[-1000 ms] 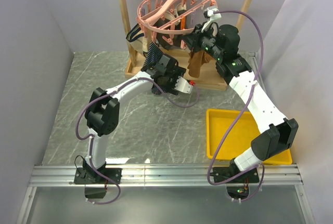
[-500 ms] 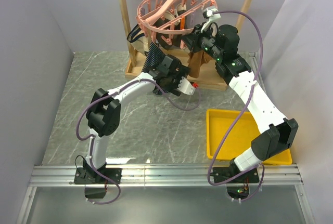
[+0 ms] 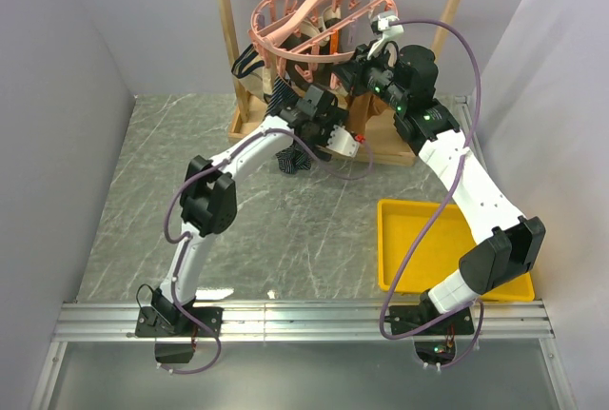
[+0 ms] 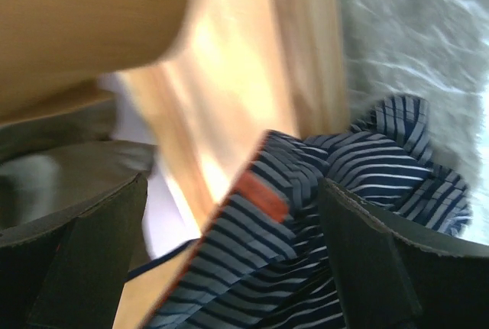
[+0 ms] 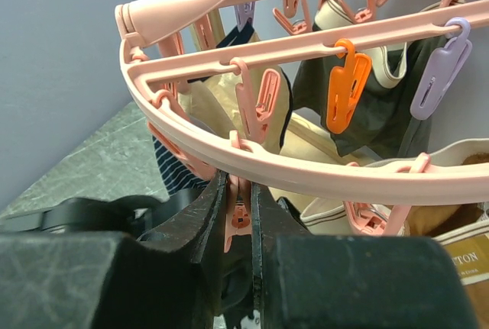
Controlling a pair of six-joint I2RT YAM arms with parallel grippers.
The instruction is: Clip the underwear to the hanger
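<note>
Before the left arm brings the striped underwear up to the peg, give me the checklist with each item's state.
1. Left jaws hold the dark navy striped underwear: not yet, they are still open around it.
2. Right jaws pinch a pink plastic peg on the round pink plastic clip hanger: ok.
3. Peg mouth open: cannot tell, hidden between the jaws.
4. Underwear edge inside that peg: not ok, the cloth hangs beside it.
5. Cloth clear of the wooden rack frame: cannot tell, the left wrist view is blurred.

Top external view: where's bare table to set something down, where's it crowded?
Free: grey marble tabletop between left wall and left arm, and between that arm and the yellow tray. Crowded: under the round pink clip hanger: left gripper closing on striped navy underwear, right gripper pinching a pink peg.
</note>
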